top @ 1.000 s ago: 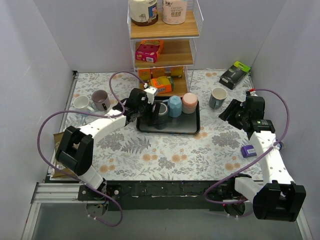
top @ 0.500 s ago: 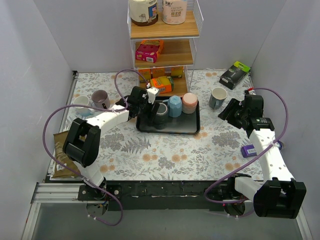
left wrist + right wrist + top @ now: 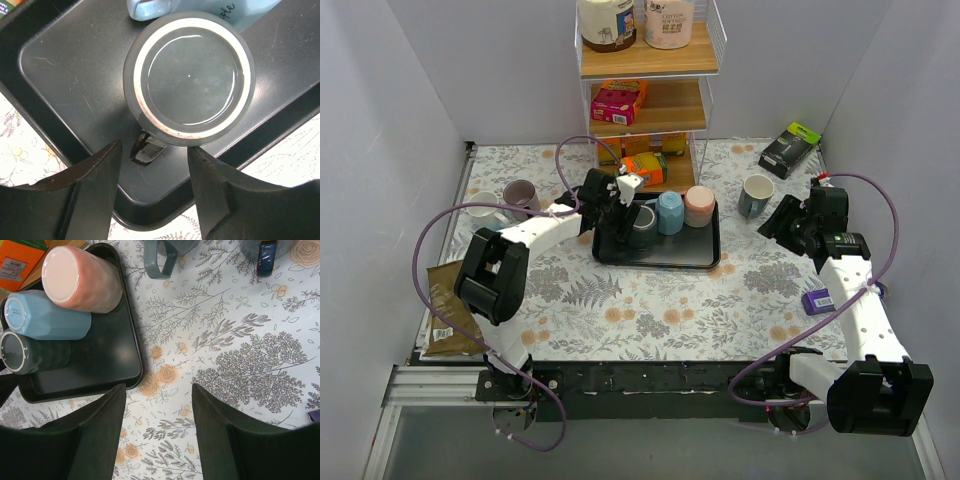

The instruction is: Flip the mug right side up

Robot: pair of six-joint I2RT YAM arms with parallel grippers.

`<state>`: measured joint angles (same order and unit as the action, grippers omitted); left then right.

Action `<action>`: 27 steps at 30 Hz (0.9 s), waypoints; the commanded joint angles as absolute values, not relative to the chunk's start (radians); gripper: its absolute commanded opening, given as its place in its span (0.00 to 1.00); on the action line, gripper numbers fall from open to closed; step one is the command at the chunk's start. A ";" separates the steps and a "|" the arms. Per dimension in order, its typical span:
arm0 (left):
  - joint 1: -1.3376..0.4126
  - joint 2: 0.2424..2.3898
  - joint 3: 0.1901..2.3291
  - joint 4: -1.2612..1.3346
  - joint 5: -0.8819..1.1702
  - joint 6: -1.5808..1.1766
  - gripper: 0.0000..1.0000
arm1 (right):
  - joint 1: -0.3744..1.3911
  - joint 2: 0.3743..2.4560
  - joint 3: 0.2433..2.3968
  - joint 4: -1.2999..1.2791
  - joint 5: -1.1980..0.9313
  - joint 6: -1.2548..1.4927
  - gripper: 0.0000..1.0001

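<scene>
Three mugs stand upside down on a black tray [image 3: 660, 256]: a dark grey one [image 3: 642, 227], a blue one [image 3: 668, 212] and a pink one [image 3: 699, 206]. My left gripper [image 3: 620, 214] is open and hangs just above the dark grey mug [image 3: 190, 75], its base facing up. The mug's handle [image 3: 146, 150] lies between the two fingers, below the gripper [image 3: 154, 150]. My right gripper [image 3: 782, 222] is open and empty over the tablecloth, to the right of the tray [image 3: 100, 365]. The right wrist view [image 3: 159, 390] shows all three mugs at its upper left.
A wooden shelf rack [image 3: 650, 80] with boxes stands behind the tray. Two upright mugs [image 3: 520, 196] sit at the left and a grey-green mug [image 3: 756, 195] at the right. A black box [image 3: 790, 148], a purple item [image 3: 817, 300] and a brown packet [image 3: 445, 310] lie around.
My left arm has reached further over the tray and its gripper has come in over the dark grey mug. The right arm has barely moved.
</scene>
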<state>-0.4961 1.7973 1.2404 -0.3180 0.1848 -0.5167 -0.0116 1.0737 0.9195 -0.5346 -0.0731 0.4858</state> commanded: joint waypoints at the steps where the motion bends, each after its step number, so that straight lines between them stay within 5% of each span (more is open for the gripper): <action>1: -0.482 1.815 1.295 -0.307 0.233 -0.495 0.52 | -0.009 1.078 0.973 -0.546 -0.058 0.472 0.62; 11: -0.480 1.848 1.295 -0.318 0.285 -0.500 0.50 | -0.009 1.063 0.969 -0.549 -0.044 0.477 0.61; 16: -0.480 1.858 1.305 -0.314 0.298 -0.511 0.30 | -0.009 1.060 0.973 -0.549 -0.041 0.479 0.61; 22: -0.480 1.861 1.298 -0.324 0.287 -0.517 0.26 | -0.009 1.052 0.968 -0.549 -0.038 0.479 0.61; 27: -0.480 1.847 1.287 -0.328 0.279 -0.517 0.05 | -0.009 1.046 0.962 -0.546 -0.041 0.482 0.61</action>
<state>-0.4828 1.8744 1.2709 -0.3298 0.2726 -0.5198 -0.0116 1.0752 0.9272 -0.5522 -0.0513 0.4862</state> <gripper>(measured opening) 0.143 0.611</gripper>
